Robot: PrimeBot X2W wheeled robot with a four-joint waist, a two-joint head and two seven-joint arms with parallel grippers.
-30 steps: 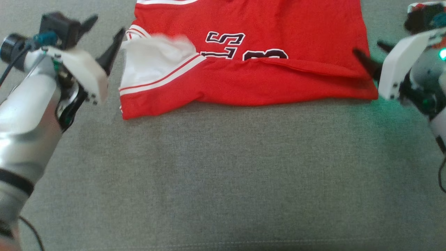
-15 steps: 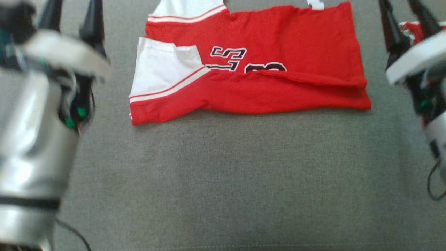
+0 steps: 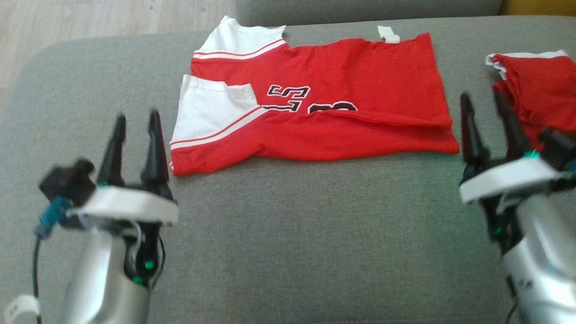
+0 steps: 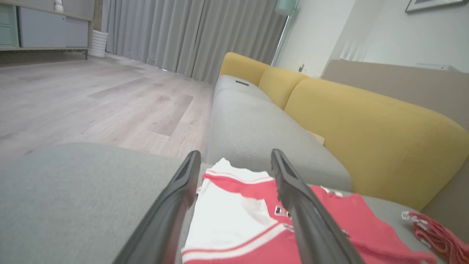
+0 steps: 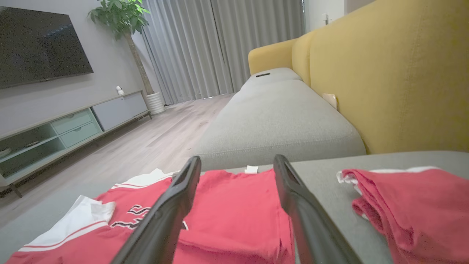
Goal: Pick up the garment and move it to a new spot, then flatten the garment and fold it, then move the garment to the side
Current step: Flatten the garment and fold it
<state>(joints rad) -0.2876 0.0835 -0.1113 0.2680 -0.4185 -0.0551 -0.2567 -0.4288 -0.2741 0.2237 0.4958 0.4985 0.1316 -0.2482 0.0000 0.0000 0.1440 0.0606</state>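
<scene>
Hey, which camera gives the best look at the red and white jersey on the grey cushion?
The head view: the whole jersey shows from above, nothing across it. The left wrist view catches mainly its white-sleeved end; the right wrist view sees it low and slanted. Gripper fingers cross both.

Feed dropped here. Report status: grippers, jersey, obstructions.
Left gripper open, empty, near the jersey. Right gripper open, empty. Jersey part-folded, flat on grey cushion. Second red garment beside right gripper.

soft even daylight, faint shadows, slight motion blur, wide-angle bending at edges
</scene>
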